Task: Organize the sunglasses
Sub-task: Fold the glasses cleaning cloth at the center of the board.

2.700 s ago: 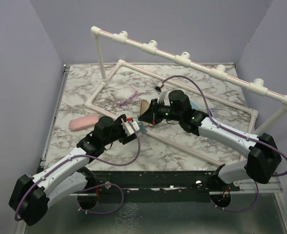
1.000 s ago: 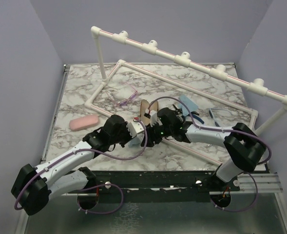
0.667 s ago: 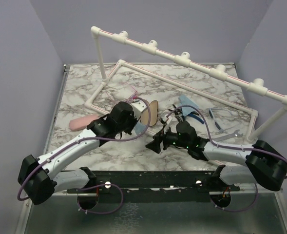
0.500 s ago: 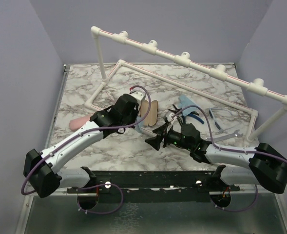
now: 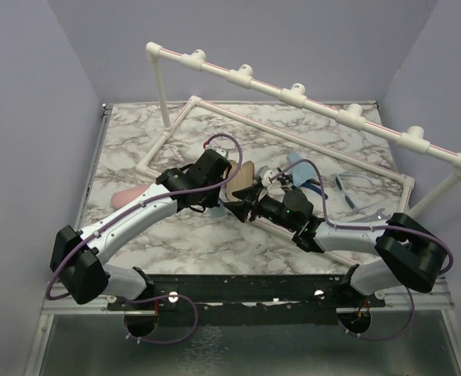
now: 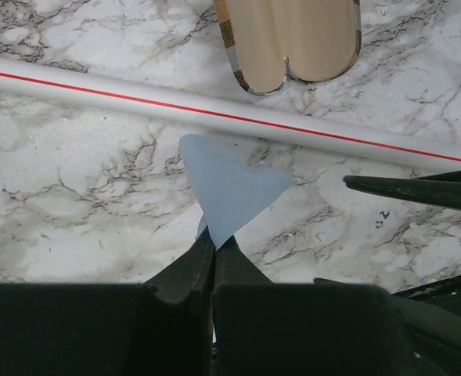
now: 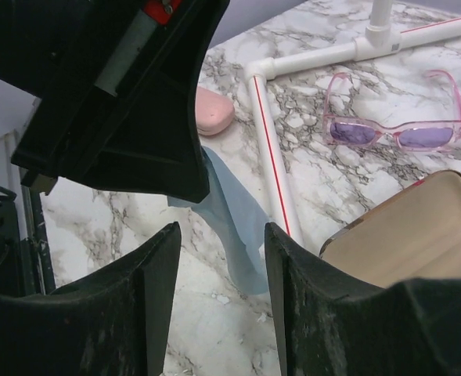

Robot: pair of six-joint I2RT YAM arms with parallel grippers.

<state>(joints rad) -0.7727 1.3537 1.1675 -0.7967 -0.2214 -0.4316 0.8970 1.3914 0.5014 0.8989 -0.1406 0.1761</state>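
- The left gripper [image 6: 214,237] is seen clamped on a blue cloth [image 6: 230,184].
- The right gripper [image 7: 222,231] is held with fingers apart.
- The pink sunglasses [image 7: 392,125] are laid beyond it, rightward, long axis crosswise.

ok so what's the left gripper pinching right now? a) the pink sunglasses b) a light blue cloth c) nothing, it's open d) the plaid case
b: in the left wrist view the left gripper is shut on a corner of the light blue cloth. The open plaid case lies beyond the white pipe, and the pink sunglasses lie untouched on the marble.
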